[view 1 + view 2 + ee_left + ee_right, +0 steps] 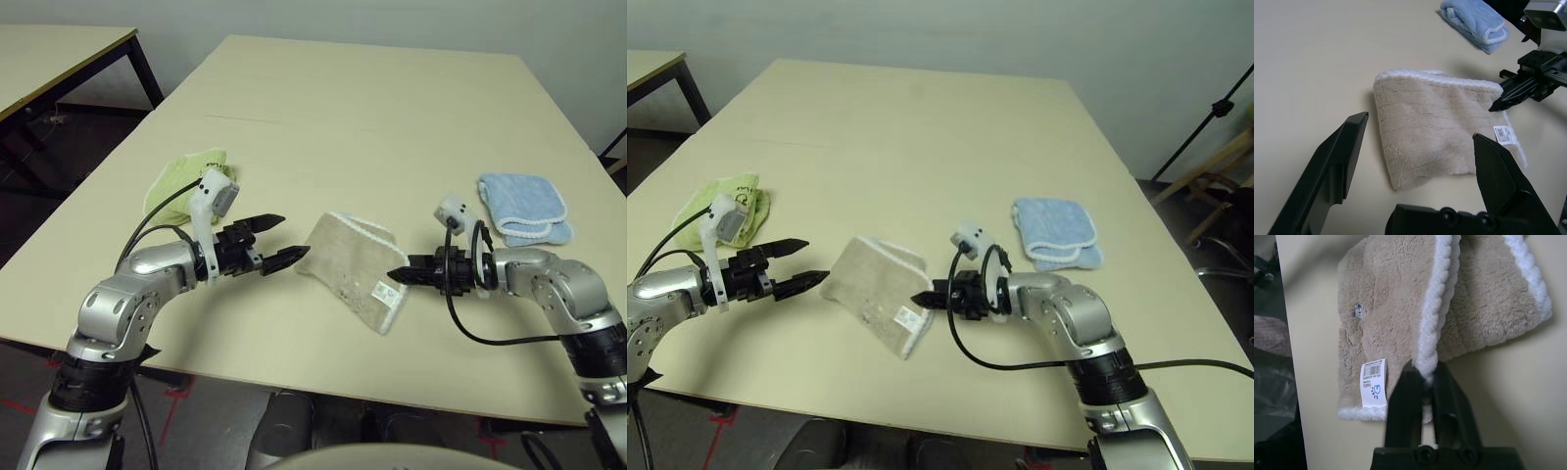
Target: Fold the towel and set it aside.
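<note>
The beige towel [351, 262] lies folded into a small packet near the table's front edge, with white edging and a white care tag [381, 289] on top. My left gripper [294, 235] is open just left of the towel, its fingers spread toward the folded end, apart from the cloth. In the left wrist view the towel [1435, 137] lies beyond the open fingers [1347, 147]. My right gripper [394, 275] is at the towel's right edge. In the right wrist view its fingers [1406, 387] are shut on the white stitched edging [1436, 308].
A small light blue folded towel [524, 208] lies at the right, behind my right arm. A lime green folded towel [186, 181] lies at the left, behind my left gripper. The table [333, 108] stretches bare beyond them. A second table [54, 49] stands far left.
</note>
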Robot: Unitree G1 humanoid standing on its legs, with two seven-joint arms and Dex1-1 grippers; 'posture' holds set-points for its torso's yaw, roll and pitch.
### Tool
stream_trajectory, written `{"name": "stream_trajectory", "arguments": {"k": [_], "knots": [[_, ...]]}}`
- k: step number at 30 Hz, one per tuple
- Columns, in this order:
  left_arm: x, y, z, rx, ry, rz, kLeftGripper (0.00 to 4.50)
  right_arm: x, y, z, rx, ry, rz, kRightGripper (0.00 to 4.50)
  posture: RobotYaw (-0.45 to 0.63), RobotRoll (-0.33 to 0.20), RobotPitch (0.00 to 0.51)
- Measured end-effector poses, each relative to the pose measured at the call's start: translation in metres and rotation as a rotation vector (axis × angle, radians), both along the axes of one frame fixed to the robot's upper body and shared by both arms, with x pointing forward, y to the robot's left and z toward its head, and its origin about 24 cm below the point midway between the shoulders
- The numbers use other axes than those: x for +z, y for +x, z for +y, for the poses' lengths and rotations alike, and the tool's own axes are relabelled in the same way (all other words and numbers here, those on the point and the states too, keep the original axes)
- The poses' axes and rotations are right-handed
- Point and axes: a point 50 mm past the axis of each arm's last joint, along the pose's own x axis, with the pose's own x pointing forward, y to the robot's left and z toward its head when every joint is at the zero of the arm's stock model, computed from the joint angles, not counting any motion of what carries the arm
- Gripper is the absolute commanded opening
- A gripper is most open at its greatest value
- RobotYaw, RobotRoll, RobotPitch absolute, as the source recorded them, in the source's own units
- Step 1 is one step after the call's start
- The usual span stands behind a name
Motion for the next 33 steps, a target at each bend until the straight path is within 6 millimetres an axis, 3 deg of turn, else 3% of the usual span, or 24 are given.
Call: {"name": "stream_trajectory", "arguments": {"k": [11, 17, 20, 23, 26, 29, 33], "knots": [[0.005, 0.003, -0.003, -0.008, -0.002, -0.023, 4.5, 0.05, 0.025, 0.007, 0.1, -0.036, -0.321, 0.03, 0.18, 0.0, 0.062], [0.006, 0.005, -0.006, -0.014, -0.011, -0.04, 4.5, 0.039, 0.039, 0.004, 0.104, -0.09, -0.413, 0.03, 0.19, 0.0, 0.058], [0.005, 0.005, -0.006, -0.015, -0.013, -0.04, 4.5, 0.021, 0.043, 0.001, 0.123, -0.125, -0.419, 0.03, 0.19, 0.0, 0.055], [0.004, 0.005, -0.007, -0.016, -0.012, -0.037, 4.5, 0.0, 0.045, 0.0, 0.126, -0.156, -0.417, 0.68, 0.19, 0.0, 0.054], [0.004, 0.005, -0.008, -0.021, -0.011, -0.034, 4.5, -0.012, 0.046, -0.001, 0.119, -0.164, -0.409, 1.72, 0.19, 0.0, 0.055], [0.004, 0.005, -0.008, -0.02, -0.011, -0.034, 4.5, -0.004, 0.048, -0.007, 0.086, -0.119, -0.426, 2.86, 0.19, 0.0, 0.056], [0.006, 0.008, -0.007, -0.017, -0.013, -0.041, 4.5, 0.023, 0.051, -0.022, 0.009, -0.011, -0.474, 4.35, 0.18, 0.0, 0.058]]}}
